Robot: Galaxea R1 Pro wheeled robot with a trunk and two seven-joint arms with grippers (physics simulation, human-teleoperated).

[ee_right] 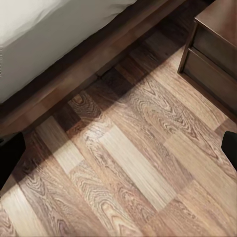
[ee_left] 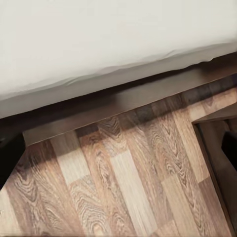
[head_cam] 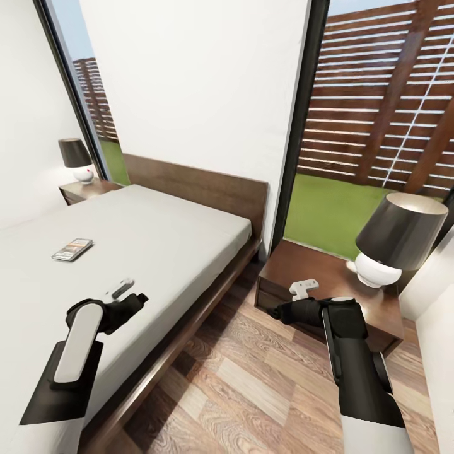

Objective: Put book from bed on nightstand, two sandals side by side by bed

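Ahead of my left gripper (head_cam: 120, 290), further up the mattress and well apart from it, lies the book (head_cam: 72, 250), flat on the bed (head_cam: 157, 233); my right gripper (head_cam: 304, 289) hangs over the near edge of the closer nightstand (head_cam: 296, 258), beside its lamp (head_cam: 394, 239); both wrist views look down on bare plank floor (ee_right: 133, 168) between the bed frame and the cabinet, with dark fingertip edges at the sides and nothing held between them; how far either gripper stands open I cannot tell.

I judge the book step to be in hand, with nothing grasped yet; the next move calls for reaching the left arm forward over the mattress to the book, closing on its thin edge, then carrying it across to a nightstand.

Counting: one book; one bed; two nightstands, the second (head_cam: 85, 189) beyond the bed's far side; two lamps, the other (head_cam: 77, 161) on that far cabinet; I see no sandals from this spot.
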